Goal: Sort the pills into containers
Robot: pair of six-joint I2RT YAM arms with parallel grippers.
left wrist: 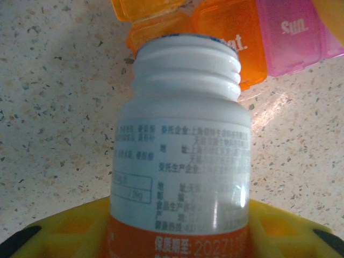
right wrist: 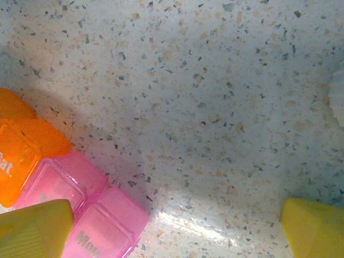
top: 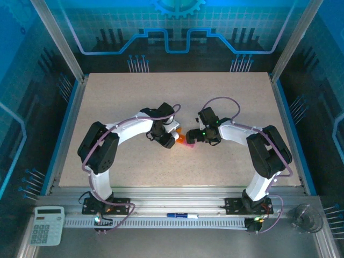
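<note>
My left gripper [left wrist: 180, 234] is shut on a white bottle [left wrist: 183, 140] with an orange band. Its uncapped threaded mouth points at the containers [left wrist: 236, 43]. These are a strip with an orange compartment marked Sat, its lid shut, and a pink one marked Sun [left wrist: 293, 29]. Seen from above, the bottle [top: 173, 129] and the strip [top: 186, 141] lie between the two grippers at mid-table. My right gripper [right wrist: 174, 231] is open, low over bare table, and its left fingertip [right wrist: 35, 228] overlaps the pink compartments [right wrist: 91, 209]. The pills are hidden.
A ribbed white object [right wrist: 338, 97] sits at the right edge of the right wrist view. The speckled tabletop [top: 134, 97] is framed by rails. A calculator [top: 47, 226], a pen [top: 181, 215] and a clear cup [top: 306, 217] lie on the near ledge.
</note>
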